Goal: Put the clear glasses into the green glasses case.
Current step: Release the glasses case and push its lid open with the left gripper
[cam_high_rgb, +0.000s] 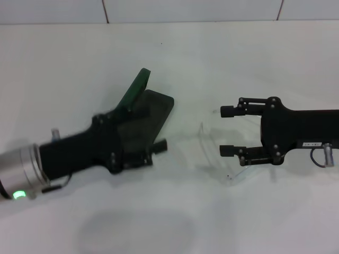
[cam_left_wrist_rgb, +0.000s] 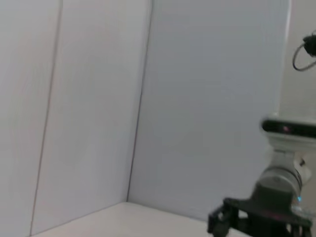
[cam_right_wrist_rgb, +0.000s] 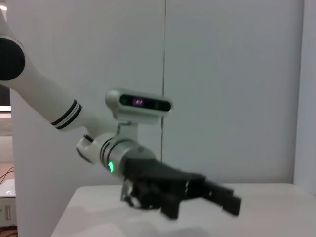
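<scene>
The green glasses case (cam_high_rgb: 145,108) is left of centre in the head view, its lid (cam_high_rgb: 135,89) raised and its dark inside showing. My left gripper (cam_high_rgb: 139,138) is shut on the case from the near left, with one fingertip (cam_high_rgb: 160,145) showing beside it. The clear glasses (cam_high_rgb: 212,151) lie on the white table, faint, just left of my right gripper (cam_high_rgb: 228,131). That gripper is open and empty, its lower fingertip (cam_high_rgb: 226,151) close to the frame. The right wrist view shows my left gripper (cam_right_wrist_rgb: 170,192) farther off, holding something dark.
The white table (cam_high_rgb: 169,47) runs back to a tiled wall. The robot's left arm and its wrist camera fill the right wrist view. The left wrist view shows wall panels and the right gripper (cam_left_wrist_rgb: 229,222) low in the corner.
</scene>
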Motion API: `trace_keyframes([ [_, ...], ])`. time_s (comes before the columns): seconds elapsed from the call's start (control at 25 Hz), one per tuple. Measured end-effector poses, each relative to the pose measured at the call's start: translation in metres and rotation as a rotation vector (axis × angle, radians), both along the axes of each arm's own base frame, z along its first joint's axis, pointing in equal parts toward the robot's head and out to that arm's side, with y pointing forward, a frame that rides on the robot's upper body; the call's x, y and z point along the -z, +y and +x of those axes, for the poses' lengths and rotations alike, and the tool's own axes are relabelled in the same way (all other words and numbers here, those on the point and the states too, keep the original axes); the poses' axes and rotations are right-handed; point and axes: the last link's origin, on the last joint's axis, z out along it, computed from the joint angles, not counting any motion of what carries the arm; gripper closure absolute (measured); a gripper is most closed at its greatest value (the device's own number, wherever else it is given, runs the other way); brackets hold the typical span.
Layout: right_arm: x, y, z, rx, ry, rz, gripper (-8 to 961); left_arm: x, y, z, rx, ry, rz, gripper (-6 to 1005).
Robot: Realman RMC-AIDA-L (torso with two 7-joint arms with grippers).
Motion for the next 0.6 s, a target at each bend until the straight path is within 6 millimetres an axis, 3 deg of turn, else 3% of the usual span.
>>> trace_keyframes([
  [0.16, -0.001, 0.0, 0.002, 0.007, -0.004, 0.003, 189, -0.027, 0.023, 0.008, -0.063, -0.008, -0.037, 163],
  [0.36, -0.003, 0.001, 0.004, 0.011, -0.008, 0.006, 189, -0.052, 0.058, 0.013, -0.257, 0.121, -0.102, 177],
  [0.6, -0.002, 0.003, 0.005, 0.016, -0.017, 0.017, 189, -0.043, 0.073, 0.016, -0.375, 0.253, -0.142, 195],
])
